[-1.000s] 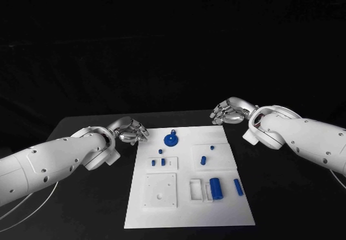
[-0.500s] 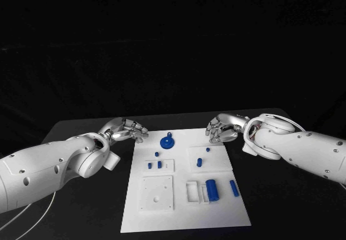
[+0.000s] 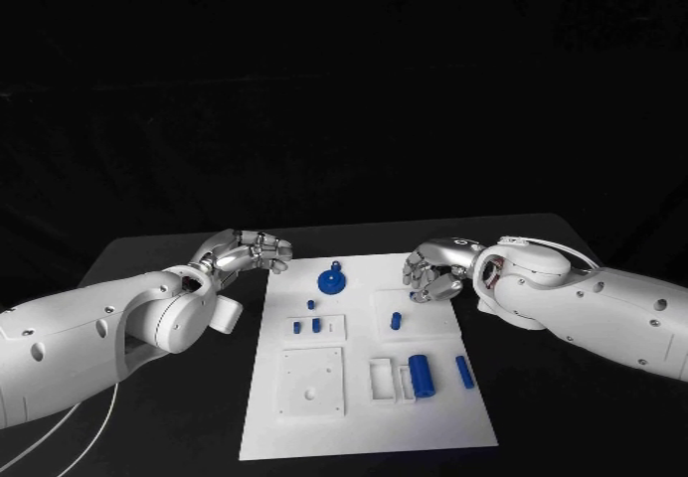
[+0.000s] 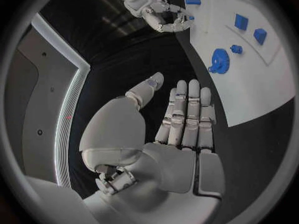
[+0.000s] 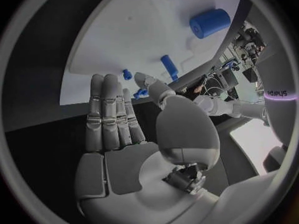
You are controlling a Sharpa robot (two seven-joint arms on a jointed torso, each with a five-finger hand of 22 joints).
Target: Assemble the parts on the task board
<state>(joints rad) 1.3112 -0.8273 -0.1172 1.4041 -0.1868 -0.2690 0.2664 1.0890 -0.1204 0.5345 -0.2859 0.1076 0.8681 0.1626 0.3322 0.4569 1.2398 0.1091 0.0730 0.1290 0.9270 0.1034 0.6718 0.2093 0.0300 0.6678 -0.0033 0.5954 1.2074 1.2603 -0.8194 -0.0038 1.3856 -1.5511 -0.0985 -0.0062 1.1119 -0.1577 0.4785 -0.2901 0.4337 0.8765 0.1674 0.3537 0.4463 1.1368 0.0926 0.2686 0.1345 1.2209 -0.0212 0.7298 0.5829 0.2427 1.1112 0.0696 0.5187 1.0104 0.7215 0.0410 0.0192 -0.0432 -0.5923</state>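
Task barely begun, by your frames. Task board (image 3: pixel 366 397) lay mid-tabletop (image 3: pixel 158 253); the blue parts were loose on it: gear (image 3: pixel 331 283) at the far end, large cylinder (image 3: pixel 421 374) nearer you, small pegs (image 3: pixel 396 320) between. Your left hand (image 3: pixel 247 251) hung just off the board's far left corner, fingers apart, holding nothing. Right hand (image 3: pixel 435 270) hovered over the far right edge, likewise empty and spread. Judged: all insertion remained.

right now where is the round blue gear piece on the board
In the head view the gear lies at the far end of the white board, left of its middle, between the left hand and the right hand, touching neither.
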